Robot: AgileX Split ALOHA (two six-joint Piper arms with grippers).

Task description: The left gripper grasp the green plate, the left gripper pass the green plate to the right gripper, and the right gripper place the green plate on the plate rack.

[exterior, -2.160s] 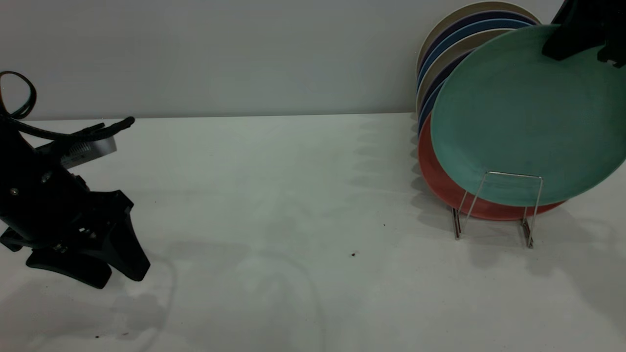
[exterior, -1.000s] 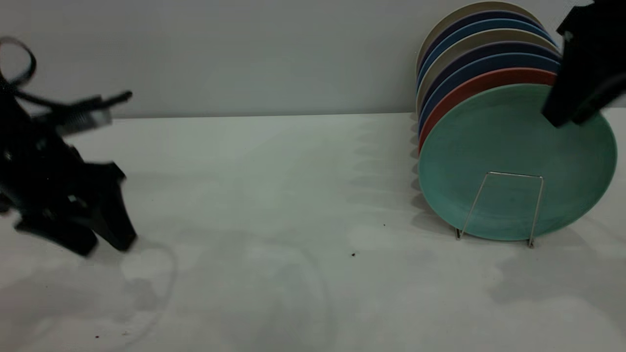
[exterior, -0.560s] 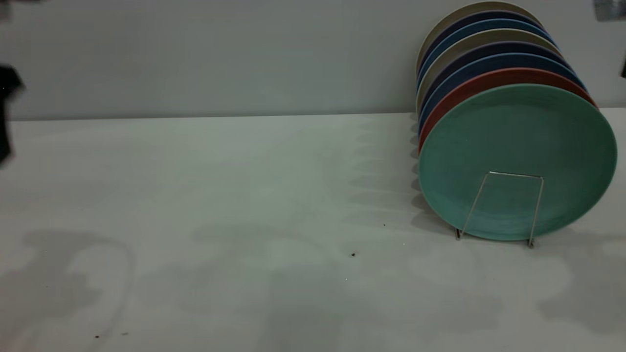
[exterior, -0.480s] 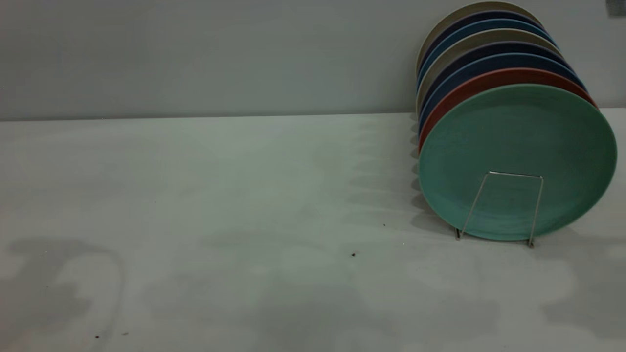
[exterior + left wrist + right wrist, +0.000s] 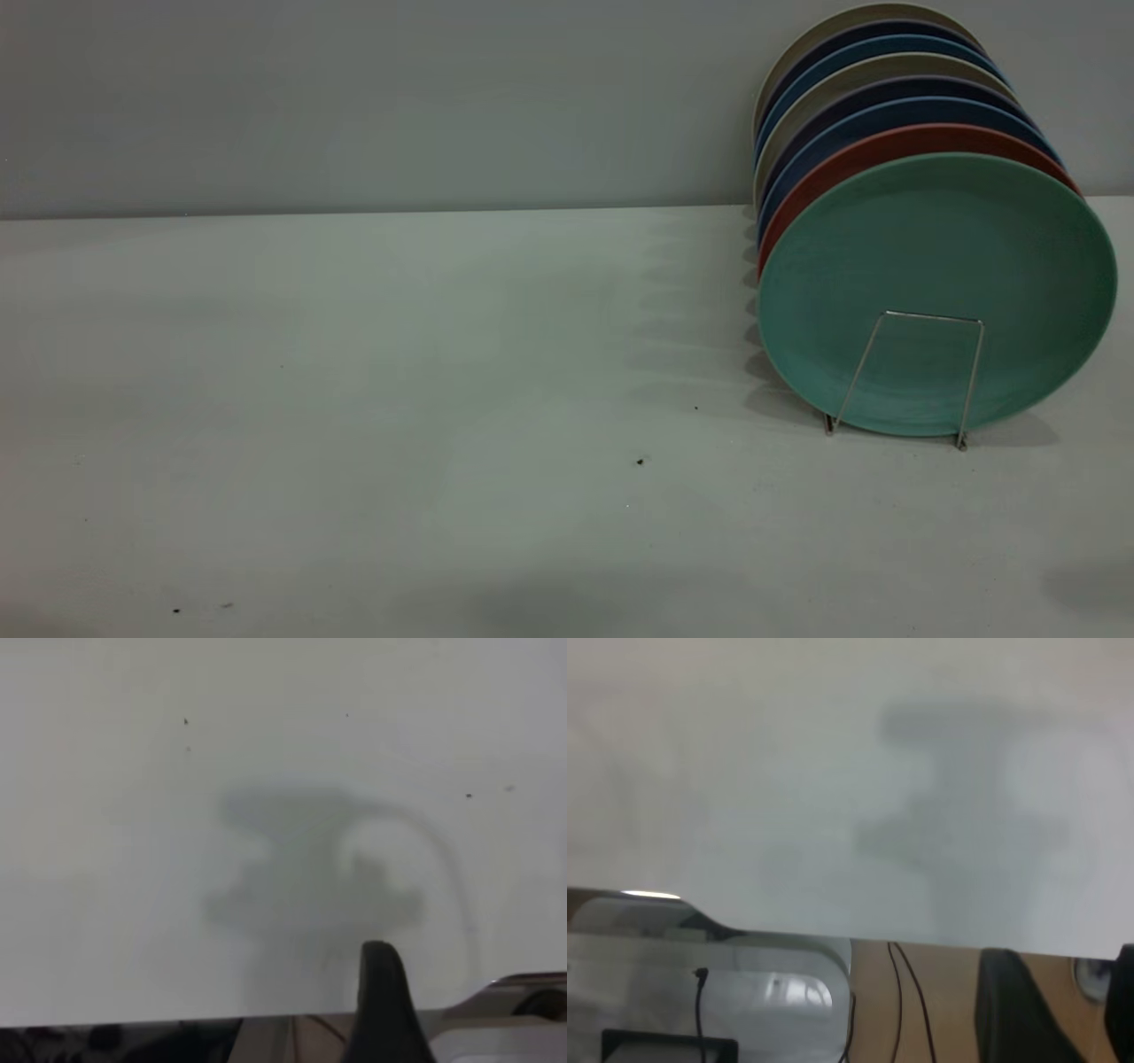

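Teal-green plate (image 5: 937,292) stands upright at the front of the wire plate rack (image 5: 904,372), leaning against the salmon plate (image 5: 886,146) behind it, on the tabletop (image 5: 399,399). Left claw (image 5: 383,1001): one finger visible over bare tabletop; open. Right claw (image 5: 1050,1001): partly open.

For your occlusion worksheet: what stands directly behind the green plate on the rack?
Behind the green plate stands a salmon-red plate, then blue and cream plates; only their upper rims show. The plate rack shows only its front loop; the rest is covered.
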